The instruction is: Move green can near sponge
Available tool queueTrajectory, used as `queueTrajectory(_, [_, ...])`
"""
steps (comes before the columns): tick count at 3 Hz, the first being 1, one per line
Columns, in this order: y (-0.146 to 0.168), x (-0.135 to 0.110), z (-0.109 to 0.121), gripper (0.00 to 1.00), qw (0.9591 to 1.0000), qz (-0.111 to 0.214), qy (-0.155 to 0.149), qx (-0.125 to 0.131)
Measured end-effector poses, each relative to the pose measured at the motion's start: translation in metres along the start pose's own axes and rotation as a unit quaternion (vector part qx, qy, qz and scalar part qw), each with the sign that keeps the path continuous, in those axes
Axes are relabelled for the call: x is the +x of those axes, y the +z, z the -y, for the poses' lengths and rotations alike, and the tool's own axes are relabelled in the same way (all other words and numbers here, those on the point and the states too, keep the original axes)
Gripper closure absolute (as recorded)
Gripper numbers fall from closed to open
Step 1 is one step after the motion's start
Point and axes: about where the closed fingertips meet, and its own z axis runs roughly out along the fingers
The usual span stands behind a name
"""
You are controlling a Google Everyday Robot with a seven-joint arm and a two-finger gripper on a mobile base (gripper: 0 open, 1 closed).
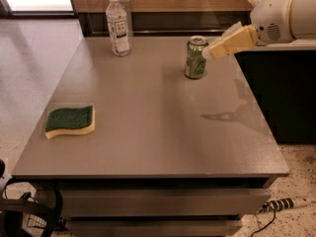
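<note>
Three objects rest on a flat grey bench (158, 147). A tall clear plastic bottle (118, 26) with a white cap stands at 11 o'clock from the bench centre. A small metal olive-green can (196, 58) with a silver top stands upright at 1 o'clock. A flat, wavy-edged rectangular sponge (70, 121), dark green scouring face over pale yellow foam, lies at 8 o'clock near the left edge. The green can and the sponge are well apart, so the transfer is judged not yet made. The tan, wedge-shaped tool (213, 50) of the white robot arm (284, 14) reaches in from 2 o'clock, held above the bench surface. Its tip is well above the height of the green can, on the can's 3 o'clock side. Contact cannot be confirmed, and whether the tool is open or closed cannot be told. The slanting side approach from above can height probably suits a grasp around the upright cylinder's wall. A line from the green can towards the sponge, bearing 8 o'clock, crosses no other object.
</note>
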Motion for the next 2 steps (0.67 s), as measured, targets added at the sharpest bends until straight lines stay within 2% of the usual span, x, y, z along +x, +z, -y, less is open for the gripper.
queueTrajectory(1, [0.009, 0.007, 0.003, 0.00, 0.9998, 0.006, 0.017, 0.003])
queueTrajectory(2, [0.037, 0.024, 0.014, 0.00, 0.9983, 0.026, 0.053, 0.001])
